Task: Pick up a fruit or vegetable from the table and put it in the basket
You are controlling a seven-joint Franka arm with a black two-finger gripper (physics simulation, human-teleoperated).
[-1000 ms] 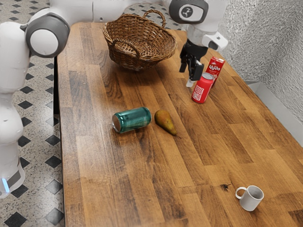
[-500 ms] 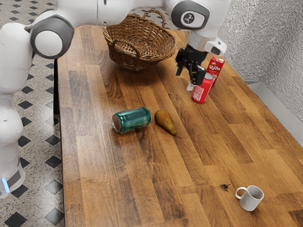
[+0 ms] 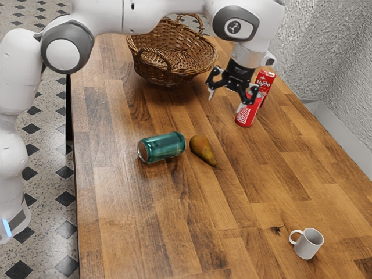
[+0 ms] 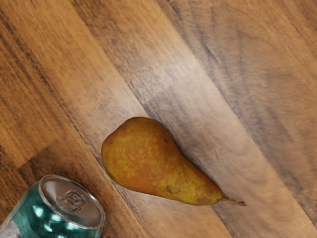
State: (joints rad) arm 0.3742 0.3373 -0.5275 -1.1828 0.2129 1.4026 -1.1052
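Apparently at the approach, with the black two-finger gripper (image 3: 226, 100) spread wide and empty at upper right of the exterior view, and the yellow-brown pear (image 3: 201, 149) on the table near centre, beside the teal metal can (image 3: 163, 146). Next, probably lower over the pear and close across its body, clear of the can, before lifting toward the brown wicker basket (image 3: 158, 72) at upper centre. Set on brown wooden planks (image 3: 145, 221), with speckled, dark-diamonded floor (image 3: 49, 174) at left and rough pale wall (image 3: 343, 75) at upper right.

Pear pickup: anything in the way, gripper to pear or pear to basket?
Nothing visible on either path. The open gripper has bare air toward the pear. The teal can lies beside the pear, off the line to the basket.
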